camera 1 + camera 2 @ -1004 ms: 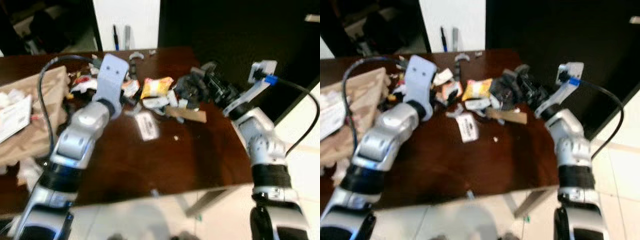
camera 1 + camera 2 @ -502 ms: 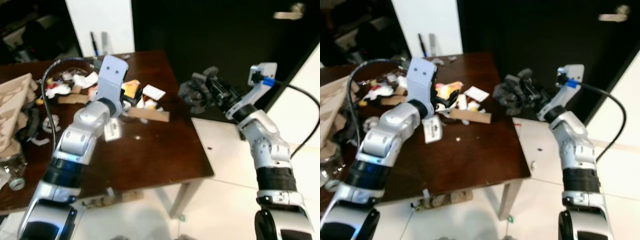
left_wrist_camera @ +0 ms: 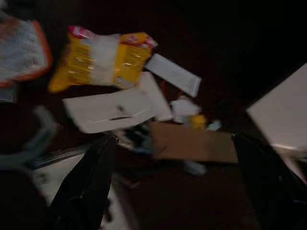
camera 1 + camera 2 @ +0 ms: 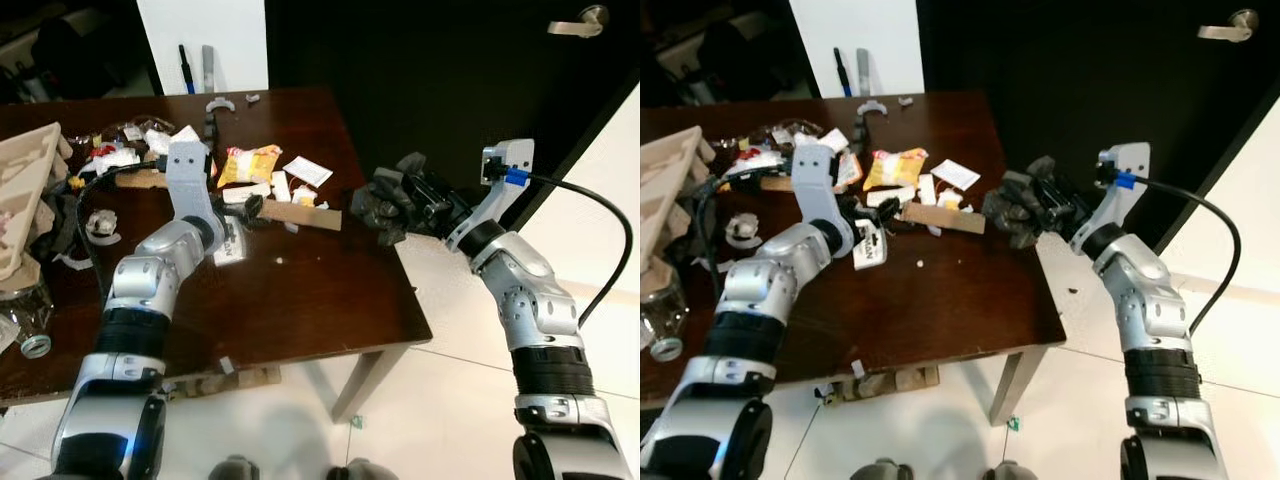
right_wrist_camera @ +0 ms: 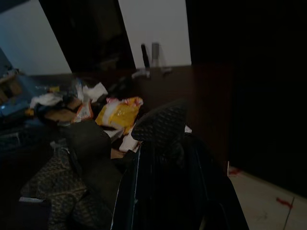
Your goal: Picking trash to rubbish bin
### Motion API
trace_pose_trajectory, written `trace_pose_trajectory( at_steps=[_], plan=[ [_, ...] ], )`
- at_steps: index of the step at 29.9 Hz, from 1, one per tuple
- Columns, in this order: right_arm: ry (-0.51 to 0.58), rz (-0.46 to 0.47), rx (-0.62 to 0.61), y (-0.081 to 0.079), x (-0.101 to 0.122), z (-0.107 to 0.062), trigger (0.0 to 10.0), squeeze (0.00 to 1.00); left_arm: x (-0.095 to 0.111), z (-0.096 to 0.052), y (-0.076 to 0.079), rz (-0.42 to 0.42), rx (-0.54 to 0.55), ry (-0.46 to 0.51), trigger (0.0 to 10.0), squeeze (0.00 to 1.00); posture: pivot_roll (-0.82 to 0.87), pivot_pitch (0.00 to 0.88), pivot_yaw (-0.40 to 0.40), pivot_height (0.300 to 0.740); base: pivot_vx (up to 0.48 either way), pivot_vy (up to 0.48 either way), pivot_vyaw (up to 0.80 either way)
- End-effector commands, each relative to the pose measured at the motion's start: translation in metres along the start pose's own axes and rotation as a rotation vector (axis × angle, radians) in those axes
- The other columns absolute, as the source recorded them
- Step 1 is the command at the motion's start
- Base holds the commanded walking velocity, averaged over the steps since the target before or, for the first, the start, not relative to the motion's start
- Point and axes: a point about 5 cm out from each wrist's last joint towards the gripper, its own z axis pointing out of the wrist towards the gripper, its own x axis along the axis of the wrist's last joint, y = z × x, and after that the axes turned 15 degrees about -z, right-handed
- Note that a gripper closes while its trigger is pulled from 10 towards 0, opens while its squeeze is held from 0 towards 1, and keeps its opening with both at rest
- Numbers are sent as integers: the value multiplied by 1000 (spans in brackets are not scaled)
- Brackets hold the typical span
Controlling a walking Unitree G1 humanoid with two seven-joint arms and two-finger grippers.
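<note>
Dark crumpled cloth (image 4: 388,200) sits clamped in the right gripper (image 4: 432,205) beyond the table (image 4: 300,290) edge, awaiting carriage to a bin, while the left gripper (image 3: 168,187) hangs wide above litter.

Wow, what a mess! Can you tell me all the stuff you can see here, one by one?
table: one, dark brown wood, on a white tiled floor
yellow snack wrapper: one, yellow with red, middle of the table
cardboard strip: one, brown, just right of the left gripper
white paper scraps: several, white, scattered around the wrapper
cardboard egg tray: one, beige, at the table's left edge
plastic bottle: one, clear, lying at the table's front left
pens: two, dark and grey, against the white wall behind
door handle: one, silver, on the dark door at right
crumpled dark cloth: one, grey-black, held off the table's right edge
left gripper: open, over the trash pile
right gripper: shut on the cloth
</note>
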Motion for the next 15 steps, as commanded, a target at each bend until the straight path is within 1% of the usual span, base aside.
trace_pose_trajectory(
  at_steps=[1,2,3,4,6,9,12,13,15],
  plan=[
    [-19,-4,-18,4,-1,-7,10000,0,-3,4,4,-47,-44,-14,10000,0,12,227,-4,740,0,0,0],
    [-19,-4,-18,4,-1,-7,10000,0,-3,4,4,-47,-44,-14,10000,0,12,227,-4,740,0,0,0],
    [-28,-7,-25,5,-1,-10,10000,0,-3,8,10,-82,-89,-32,10000,0,0,246,-7,740,0,0,0],
    [-33,-9,-29,6,-1,-12,10000,0,-3,10,13,-101,-110,-41,10000,0,0,246,-7,740,0,0,0],
    [-36,-10,-32,6,-1,-13,10000,0,-2,10,14,-111,-121,-47,10000,0,0,246,-7,740,0,0,0],
    [-45,-9,-43,7,0,-18,10000,0,5,17,11,-168,-92,-65,10000,0,-23,286,-11,740,0,0,0],
    [-44,-6,-45,7,2,-21,10000,0,8,19,11,-184,-82,-73,10000,0,-26,290,-11,740,0,0,0],
    [-39,0,-40,6,4,-22,10000,0,9,21,9,-209,-66,-93,10000,0,-28,296,-12,740,0,0,0],
    [-36,1,-34,5,5,-22,10000,0,10,21,7,-211,-48,-101,10000,0,-32,304,-11,740,0,0,0]
  ],
)
